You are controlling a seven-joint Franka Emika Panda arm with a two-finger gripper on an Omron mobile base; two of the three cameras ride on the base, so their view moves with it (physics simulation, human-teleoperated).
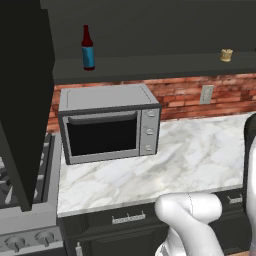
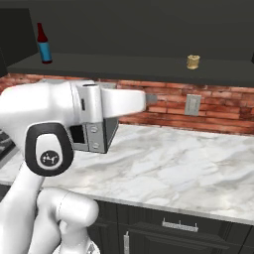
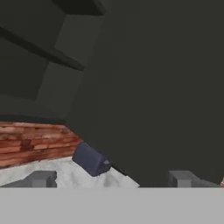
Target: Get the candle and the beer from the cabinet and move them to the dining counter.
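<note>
The beer [image 1: 88,49] stands upright at the left end of the open cabinet's [image 1: 150,67] bottom shelf, a dark bottle with a blue label; from the right base view it [image 2: 43,43] sits far left on the same shelf [image 2: 124,67]. The candle [image 1: 226,55] stands on that shelf too, well apart from the beer, far to the right; in the right base view it [image 2: 193,61] is right of the middle. Below the shelf runs a brick wall [image 1: 185,92] with a grey outlet [image 1: 206,94], and under that the marble worktop [image 1: 190,155]. A silver toaster oven [image 1: 107,122] with a dark glass door sits on the worktop's left part, almost under the beer. Left of it lies a stove [image 1: 25,200] with knobs at its front edge. A black cabinet door [image 1: 22,100] stands open at the left of the left base view. Drawer fronts with short silver pulls [image 1: 128,218] run beneath the worktop. My pincer [image 3: 111,179] is spread wide and holds nothing; its two grey tips stand far apart at the bottom of the hand view, one fingertip [image 3: 41,178] to the left. Ahead of them I see dark cabinet panels [image 3: 144,87], a strip of brick, a bit of marble and a small dark blue-grey block [image 3: 91,159] that I cannot identify.
</note>
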